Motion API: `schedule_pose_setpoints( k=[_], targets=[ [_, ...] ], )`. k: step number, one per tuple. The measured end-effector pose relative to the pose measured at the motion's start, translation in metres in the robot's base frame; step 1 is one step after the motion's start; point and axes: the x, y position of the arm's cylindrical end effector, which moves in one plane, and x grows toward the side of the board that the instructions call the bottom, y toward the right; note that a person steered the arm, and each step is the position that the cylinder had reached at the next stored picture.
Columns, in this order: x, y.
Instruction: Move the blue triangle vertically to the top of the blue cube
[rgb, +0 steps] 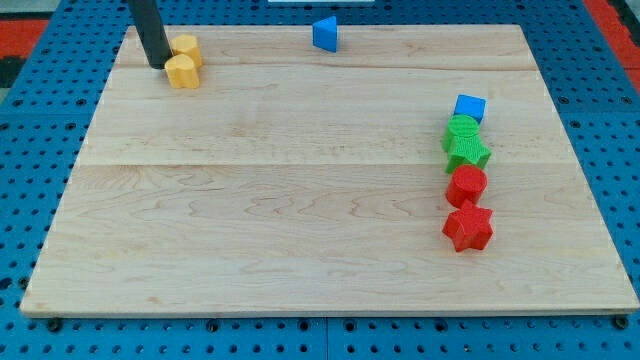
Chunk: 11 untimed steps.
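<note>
The blue triangle (325, 34) sits near the board's top edge, about at the middle of the view. The blue cube (469, 108) lies at the view's right, at the top of a column of blocks, well to the right of and below the triangle. My tip (157, 65) is at the view's top left, far left of the blue triangle, touching or almost touching the two yellow blocks. It is nowhere near either blue block.
Two yellow blocks (184, 61) sit together just right of my tip. Below the blue cube run a green cylinder (461, 130), a green star (467, 152), a red cylinder (466, 185) and a red star (468, 228). The wooden board (280, 200) lies on a blue pegboard.
</note>
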Motion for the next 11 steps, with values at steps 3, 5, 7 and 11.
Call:
schedule_pose_setpoints(
  k=[3, 5, 7, 11],
  targets=[
    [-0.048, 0.093],
    [-0.066, 0.242],
    [-0.06, 0.364],
    [-0.071, 0.414]
  ],
)
